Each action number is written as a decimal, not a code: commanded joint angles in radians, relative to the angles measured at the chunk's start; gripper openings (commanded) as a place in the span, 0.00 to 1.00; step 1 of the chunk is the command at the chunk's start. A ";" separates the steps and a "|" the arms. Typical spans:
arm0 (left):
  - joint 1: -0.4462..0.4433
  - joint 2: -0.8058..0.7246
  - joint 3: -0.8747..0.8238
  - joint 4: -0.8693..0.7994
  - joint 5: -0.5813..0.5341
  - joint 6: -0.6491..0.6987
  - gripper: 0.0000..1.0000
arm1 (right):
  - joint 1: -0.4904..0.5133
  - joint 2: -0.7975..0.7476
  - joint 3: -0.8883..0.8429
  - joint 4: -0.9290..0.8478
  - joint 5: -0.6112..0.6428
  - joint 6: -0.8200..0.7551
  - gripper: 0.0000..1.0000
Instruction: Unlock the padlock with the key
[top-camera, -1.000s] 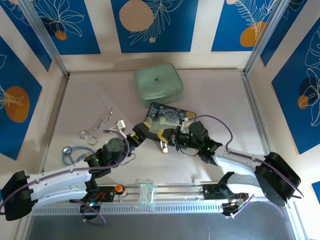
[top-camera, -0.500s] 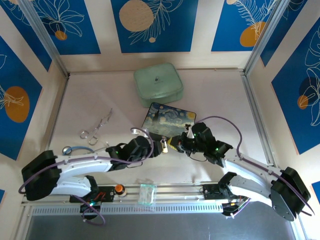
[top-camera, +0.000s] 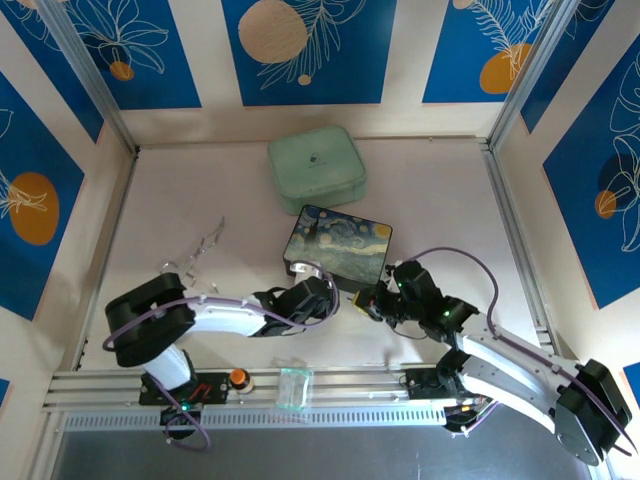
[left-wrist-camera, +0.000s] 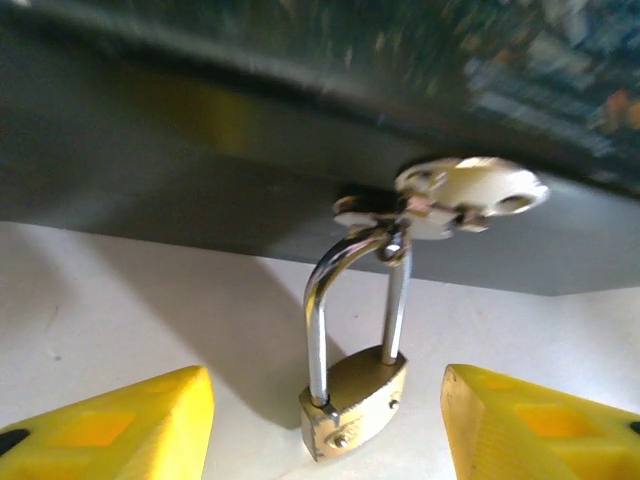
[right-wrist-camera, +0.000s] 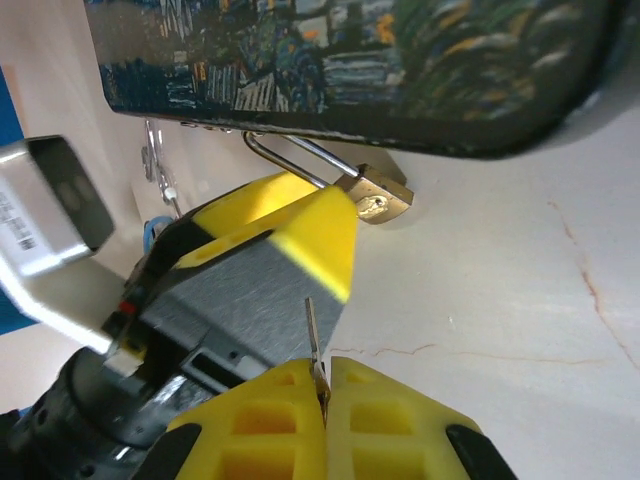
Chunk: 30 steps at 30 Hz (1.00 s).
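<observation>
The small brass padlock (left-wrist-camera: 355, 405) hangs by its silvery shackle (left-wrist-camera: 318, 320) from the latch (left-wrist-camera: 440, 195) on the front of the starry-night box (top-camera: 338, 245). Its body rests on the table. My left gripper (left-wrist-camera: 328, 412) is open, with one yellow finger (left-wrist-camera: 150, 425) on each side of the padlock body and a gap at both sides. In the top view the left gripper (top-camera: 322, 296) is at the box's near edge. My right gripper (right-wrist-camera: 325, 385) is shut on the thin grey key (right-wrist-camera: 312, 335), blade pointing out. It is just right of the left gripper, a short way from the padlock (right-wrist-camera: 378, 198).
A pale green zip case (top-camera: 316, 168) lies behind the box. A silvery looped wire piece (top-camera: 195, 255) lies at the left of the table. A small clear bag (top-camera: 292, 385) and an orange button (top-camera: 238, 377) sit on the near rail. Frame posts bound both sides.
My left arm has swung right to the box's front, and its jaws have narrowed around the padlock. My right gripper has drawn back toward the near right, still holding the key.
</observation>
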<state>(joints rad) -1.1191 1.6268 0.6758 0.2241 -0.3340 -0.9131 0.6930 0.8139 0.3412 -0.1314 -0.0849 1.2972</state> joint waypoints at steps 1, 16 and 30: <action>-0.011 0.044 0.048 0.049 -0.023 0.015 0.56 | -0.001 -0.038 -0.031 -0.030 0.010 0.001 0.00; -0.074 0.090 0.104 -0.055 -0.064 -0.082 0.27 | 0.031 -0.060 -0.124 0.024 0.017 0.053 0.00; -0.105 0.206 0.143 -0.070 -0.118 -0.136 0.31 | 0.055 -0.020 -0.149 0.075 0.053 0.075 0.00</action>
<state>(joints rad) -1.2179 1.7779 0.8082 0.1627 -0.4664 -1.0294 0.7425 0.7952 0.2119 -0.0669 -0.0559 1.3579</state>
